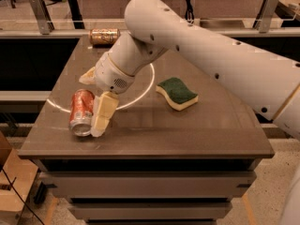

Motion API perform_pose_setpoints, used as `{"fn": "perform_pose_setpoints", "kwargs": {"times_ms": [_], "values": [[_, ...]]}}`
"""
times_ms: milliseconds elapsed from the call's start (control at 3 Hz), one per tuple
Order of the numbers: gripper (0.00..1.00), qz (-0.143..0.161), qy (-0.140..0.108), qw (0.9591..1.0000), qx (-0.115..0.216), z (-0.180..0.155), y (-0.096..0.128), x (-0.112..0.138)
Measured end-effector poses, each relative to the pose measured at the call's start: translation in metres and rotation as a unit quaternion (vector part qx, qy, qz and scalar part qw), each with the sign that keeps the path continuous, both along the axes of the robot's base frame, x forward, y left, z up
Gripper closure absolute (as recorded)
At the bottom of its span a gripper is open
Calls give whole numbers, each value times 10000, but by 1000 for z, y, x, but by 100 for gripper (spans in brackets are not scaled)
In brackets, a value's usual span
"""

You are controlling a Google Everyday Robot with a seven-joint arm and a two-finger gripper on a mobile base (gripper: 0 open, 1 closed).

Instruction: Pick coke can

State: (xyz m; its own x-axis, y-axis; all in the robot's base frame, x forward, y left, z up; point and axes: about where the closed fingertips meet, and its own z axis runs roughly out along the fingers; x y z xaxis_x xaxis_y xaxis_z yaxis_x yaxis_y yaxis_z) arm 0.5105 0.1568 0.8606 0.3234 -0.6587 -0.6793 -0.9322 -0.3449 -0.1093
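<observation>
The coke can [80, 111], red with white markings and a silver top, lies on its side near the front left of the dark table [187, 135]. My gripper [95, 96] is down at the can and open. One cream finger [103, 115] rests right beside the can's right side. The other finger [87, 76] shows just behind the can's far end. The can lies on the table, not lifted.
A gold/tan can [104, 36] lies on its side at the table's back left edge. A green and yellow sponge [176, 93] lies right of centre. My large white arm [211, 55] spans the right half of the view. Railings run behind the table.
</observation>
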Motion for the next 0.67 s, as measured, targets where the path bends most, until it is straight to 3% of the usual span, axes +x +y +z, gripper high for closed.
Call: {"fn": "perform_pose_setpoints", "kwargs": {"times_ms": [667], "values": [[0,105,267,9993,251,-6,19,-6]]}}
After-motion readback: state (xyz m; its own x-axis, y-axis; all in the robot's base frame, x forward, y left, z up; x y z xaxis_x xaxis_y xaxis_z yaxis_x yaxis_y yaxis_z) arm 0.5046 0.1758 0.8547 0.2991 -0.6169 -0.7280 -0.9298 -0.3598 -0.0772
